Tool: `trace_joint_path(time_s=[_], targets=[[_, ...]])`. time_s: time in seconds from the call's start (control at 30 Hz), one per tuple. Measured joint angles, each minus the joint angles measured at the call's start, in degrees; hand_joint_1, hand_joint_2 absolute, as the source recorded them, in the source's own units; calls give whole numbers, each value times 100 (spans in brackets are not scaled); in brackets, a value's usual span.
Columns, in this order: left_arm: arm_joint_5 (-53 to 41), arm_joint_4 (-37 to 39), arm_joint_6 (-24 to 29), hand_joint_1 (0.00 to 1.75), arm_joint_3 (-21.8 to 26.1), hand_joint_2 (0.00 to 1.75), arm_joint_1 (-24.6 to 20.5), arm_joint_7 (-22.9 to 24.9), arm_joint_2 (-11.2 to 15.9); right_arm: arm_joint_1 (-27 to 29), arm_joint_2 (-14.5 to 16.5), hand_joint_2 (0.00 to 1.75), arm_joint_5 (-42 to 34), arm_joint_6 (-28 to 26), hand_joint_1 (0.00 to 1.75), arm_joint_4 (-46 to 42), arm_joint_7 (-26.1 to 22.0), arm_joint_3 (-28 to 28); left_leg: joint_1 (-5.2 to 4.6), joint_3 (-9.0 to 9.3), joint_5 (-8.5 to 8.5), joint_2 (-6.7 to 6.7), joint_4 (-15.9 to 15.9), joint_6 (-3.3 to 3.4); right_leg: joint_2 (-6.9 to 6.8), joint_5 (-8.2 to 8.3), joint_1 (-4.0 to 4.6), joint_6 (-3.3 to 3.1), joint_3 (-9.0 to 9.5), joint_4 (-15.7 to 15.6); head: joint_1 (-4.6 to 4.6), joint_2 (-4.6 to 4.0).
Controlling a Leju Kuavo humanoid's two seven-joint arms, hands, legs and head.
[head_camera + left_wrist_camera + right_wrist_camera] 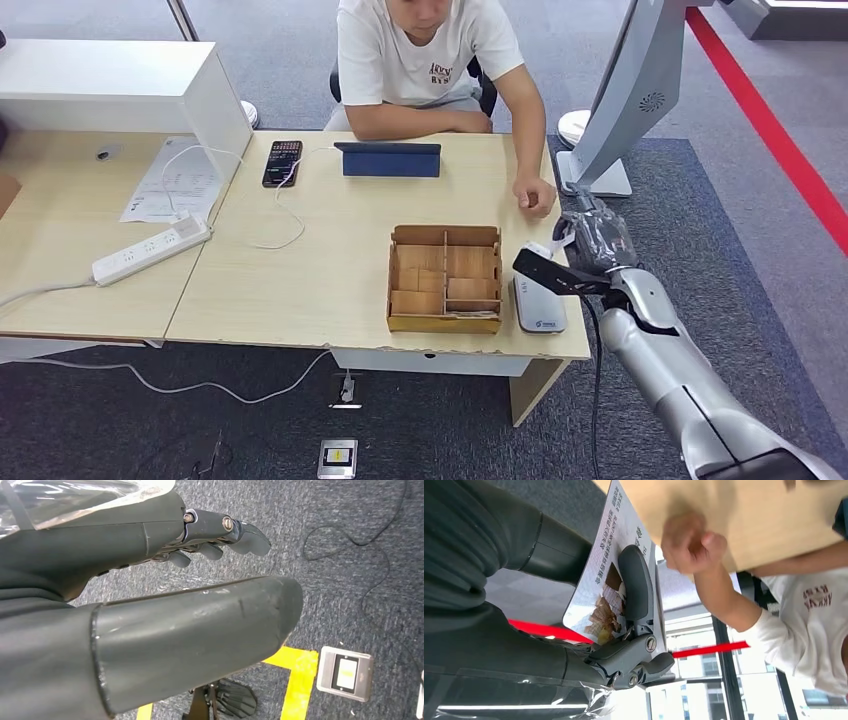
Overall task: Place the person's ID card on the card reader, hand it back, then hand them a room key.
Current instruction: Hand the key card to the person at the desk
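**Pale wood, a closed fist, and a card held by one edge**

Pale wood is the stage: the table (330,250) carries the compartmented wooden tray (444,235), and just beside the tray, at the front right corner, lies the white card reader (540,310). The person sits across the table, with their hand (537,195) resting as a closed fist at the table's right edge.

The right hand (597,240) hangs off that same corner, between reader and fist. It is pinching a printed card (599,580), with one dark finger (636,585) laid across its face. I cannot tell whether this is the ID card or a room key. The print and picture suggest a key, but that is a guess.

The left hand (150,605) hangs low over the carpet, fingers spread, holding nothing.

Risks, as I judge them:
- The person's fist is not opened to receive. Letting go now would likely drop the card off the table's edge onto the floor.
- The pinch covers little of the card, so a quick swing could twist it loose.
- A low pass could clip the reader or the tray wall and knock either out of place.
- The person's hand is near, so a forward reach might bump it.
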Motion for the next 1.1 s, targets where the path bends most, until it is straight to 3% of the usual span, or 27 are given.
trace_joint_path(time_s=[0.43, 0.93, 0.97, 1.07, 1.1], targets=[[-187, -13, -27, 0, -1, 0, -41, -272, 42, -582, -25, 175, 384, 355, 175, -346, -104, -38, 1, -2, 0, 0, 0, 0, 0, 0, 1, 0, 0, 3, -1, 0], [-468, -98, -102, 0, -32, 0, -105, -390, 98, -1351, 637, 175, 797, 666, 173, 54, -137, 101, 3, -5, 0, -3, -1, -1, 1, -1, 2, -1, -4, 6, 0, 0], [-469, -102, -101, 0, -33, 0, -104, -397, 103, -1370, 677, 175, 803, 675, 144, 85, -126, 109, 3, -6, 0, -3, -1, -1, 1, -2, 2, -1, -4, 5, 0, 0], [-469, -111, -94, 0, -33, 0, -96, -413, 118, -1389, 766, 175, 809, 686, 17, 174, -104, 134, 3, -11, 0, -4, 0, -1, 0, -2, 2, -1, -8, 5, 1, 0], [-469, -114, -92, 0, -33, 0, -91, -416, 122, -1389, 789, 175, 809, 685, 2, 203, -99, 143, 2, -14, 0, -4, 0, -1, 0, -2, 2, 0, -11, 5, 1, 0]])
